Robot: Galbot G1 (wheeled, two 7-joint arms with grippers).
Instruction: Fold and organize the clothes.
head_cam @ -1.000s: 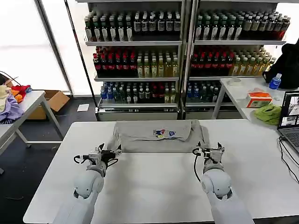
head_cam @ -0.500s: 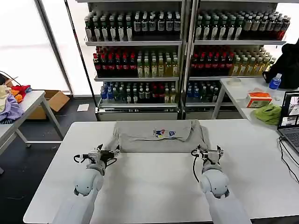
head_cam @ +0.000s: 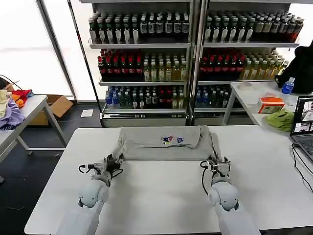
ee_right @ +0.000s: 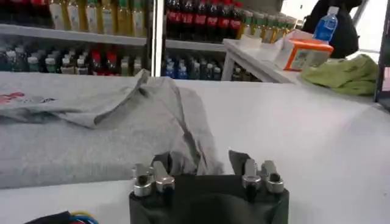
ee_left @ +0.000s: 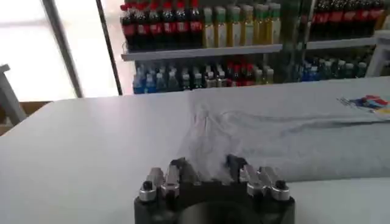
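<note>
Behind the wide white desk (head_cam: 161, 196) stand tall store shelves full of drink bottles (head_cam: 195, 54), and a smaller side table with a green cloth (head_cam: 280, 119) is at the robot's right. On the desk, towards its far edge, lies the light grey cotton shirt (head_cam: 166, 143) with a small multicoloured chest print (head_cam: 172, 140); it is already folded into a long band, with the sleeves sticking out at both ends. The left gripper (head_cam: 111, 164) is low at the near left corner of this band, and in the left wrist view its jaws are closed on the cloth edge. The right gripper (head_cam: 215, 164) is at the near right corner, and its jaws are also closed, with a fold of grey cloth lying between and just beyond them (ee_right: 201, 164). I judge that both arms pinch the near edge for the next fold. The risk is that one side takes only the top layer, or misses the thin edge on the smooth desk; then the fold becomes crooked. Also the bunched cloth at the right corner can slip out.
</note>
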